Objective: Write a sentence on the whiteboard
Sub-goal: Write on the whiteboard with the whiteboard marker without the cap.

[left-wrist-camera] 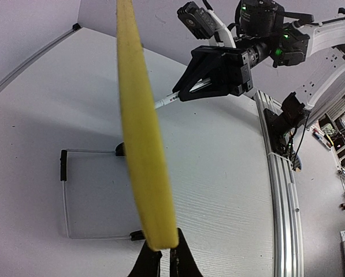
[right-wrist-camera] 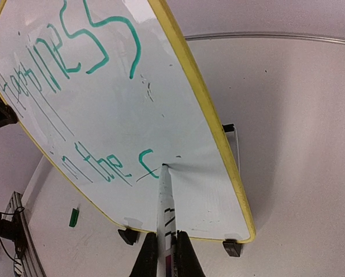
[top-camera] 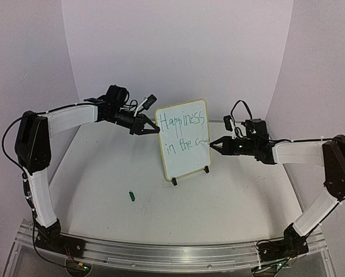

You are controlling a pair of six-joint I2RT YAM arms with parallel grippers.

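Note:
The whiteboard (top-camera: 186,158) stands upright on two black feet at the table's middle, and its yellow frame (left-wrist-camera: 140,133) runs edge-on through the left wrist view. My left gripper (top-camera: 155,130) (left-wrist-camera: 162,251) is shut on the board's left edge. The sentence (top-camera: 182,122) (right-wrist-camera: 62,63) in green reads "Happiness" above "in the c". My right gripper (top-camera: 214,144) (right-wrist-camera: 166,248) is shut on a slim white marker (right-wrist-camera: 165,202). The marker's tip touches the board face just right of the "c". The left wrist view also shows that marker (left-wrist-camera: 166,101) held in the right gripper (left-wrist-camera: 186,92).
A green marker cap (top-camera: 132,196) (right-wrist-camera: 73,217) lies on the table in front of the board, to its left. The board's wire stand (left-wrist-camera: 65,196) rests behind it. An aluminium rail (top-camera: 172,254) runs along the near edge. Walls close in the back and sides.

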